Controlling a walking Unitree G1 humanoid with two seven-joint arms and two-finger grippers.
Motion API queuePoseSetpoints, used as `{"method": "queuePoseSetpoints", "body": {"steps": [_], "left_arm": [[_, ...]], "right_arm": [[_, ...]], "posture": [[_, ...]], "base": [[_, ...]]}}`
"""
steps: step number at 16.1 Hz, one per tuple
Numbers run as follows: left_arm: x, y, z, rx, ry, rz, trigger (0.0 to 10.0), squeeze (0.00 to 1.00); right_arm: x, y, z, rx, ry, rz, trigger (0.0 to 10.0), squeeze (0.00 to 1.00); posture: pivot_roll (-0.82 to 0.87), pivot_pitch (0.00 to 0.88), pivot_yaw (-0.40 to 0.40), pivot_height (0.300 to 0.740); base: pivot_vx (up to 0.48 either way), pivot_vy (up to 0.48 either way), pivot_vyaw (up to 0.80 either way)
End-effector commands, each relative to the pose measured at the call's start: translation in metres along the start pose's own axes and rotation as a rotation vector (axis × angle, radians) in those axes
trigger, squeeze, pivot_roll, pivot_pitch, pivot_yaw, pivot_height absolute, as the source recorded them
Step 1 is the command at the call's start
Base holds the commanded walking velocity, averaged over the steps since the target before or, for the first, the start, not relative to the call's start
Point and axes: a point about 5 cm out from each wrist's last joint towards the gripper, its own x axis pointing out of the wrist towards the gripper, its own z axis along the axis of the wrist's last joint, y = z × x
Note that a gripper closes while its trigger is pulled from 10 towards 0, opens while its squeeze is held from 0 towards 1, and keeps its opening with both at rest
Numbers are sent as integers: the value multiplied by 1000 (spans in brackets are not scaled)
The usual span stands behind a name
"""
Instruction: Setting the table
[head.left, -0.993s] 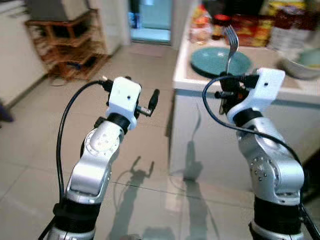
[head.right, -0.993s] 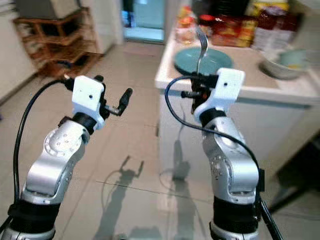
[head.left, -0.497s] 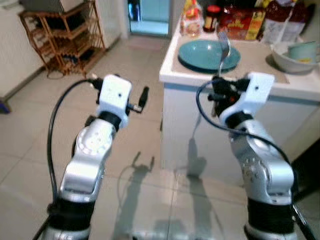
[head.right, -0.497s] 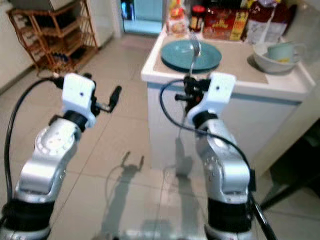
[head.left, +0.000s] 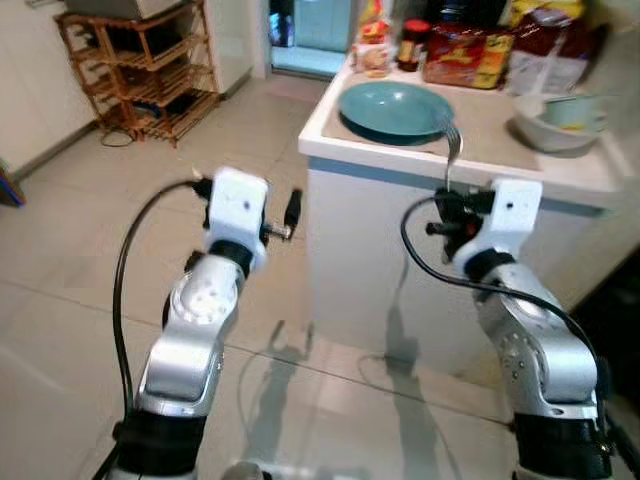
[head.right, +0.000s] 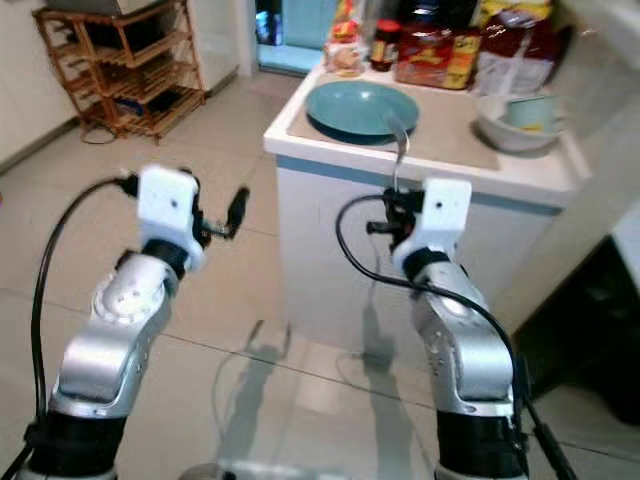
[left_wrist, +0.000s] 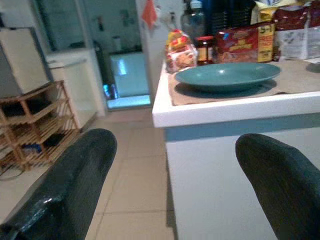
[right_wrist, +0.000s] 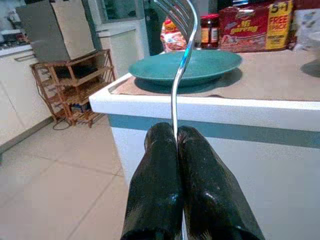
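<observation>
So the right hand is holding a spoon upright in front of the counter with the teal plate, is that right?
Not quite: it is a fork, not a spoon; the right wrist view shows its tines. The right hand does hold it upright before the counter with the teal plate.

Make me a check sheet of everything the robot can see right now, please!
Surface: white counter with a brown mat under the dishes.
Job's things: teal plate on the mat; fork held upright, tines up, near the counter's edge.
Clutter: white bowl with a pale cup in it; red jar, red packet and bags at the back.
Grippers: right tool shut on the fork; left tool open, holding nothing, over the floor.
Cables: black cable loops from the left wrist, another from the right.
Surroundings: tiled floor, wooden rack, open doorway.
</observation>
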Motion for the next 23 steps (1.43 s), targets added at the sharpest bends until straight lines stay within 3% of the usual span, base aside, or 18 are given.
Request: {"method": "queuePoseSetpoints", "body": {"steps": [1, 3, 7, 8, 12, 16, 20, 23], "left_arm": [[-3, 7, -7, 73, 15, 27, 10000, 0], [-11, 22, -20, 80, 47, 80, 10000, 0], [-19, 38, -41, 144, 81, 123, 10000, 0], [-17, 35, -39, 131, 66, 119, 10000, 0], [-8, 19, -38, 88, 54, 55, 10000, 0], [-11, 23, -41, 68, 69, 54, 10000, 0], [-11, 14, -39, 51, 61, 41, 10000, 0], [-11, 15, -36, 57, 57, 47, 10000, 0]], "right_arm": [[1, 4, -4, 25, -10, 38, 10000, 0], [0, -2, -20, 32, 9, 27, 10000, 0], [-10, -6, -32, 67, 11, -5, 10000, 0], [-12, -6, -39, 64, 24, -12, 10000, 0], [-12, -14, -33, 55, -8, -62, 10000, 0], [-14, -13, -31, 86, -35, -118, 10000, 0], [-16, -21, -24, 84, -44, -147, 10000, 0], [-16, -23, -23, 84, -42, -157, 10000, 0]], "posture": [[140, 0, -99, 740], [138, 0, -96, 740], [129, 0, -116, 740], [120, 0, -100, 740], [82, 0, -49, 740], [41, 16, -15, 740], [35, 41, -24, 740], [54, 45, -25, 740]], "base": [[0, -274, 0], [0, -274, 0], [0, -360, 0], [0, -480, 0], [0, -480, 0], [0, -480, 0], [0, -480, -709], [0, -480, -769]]}}
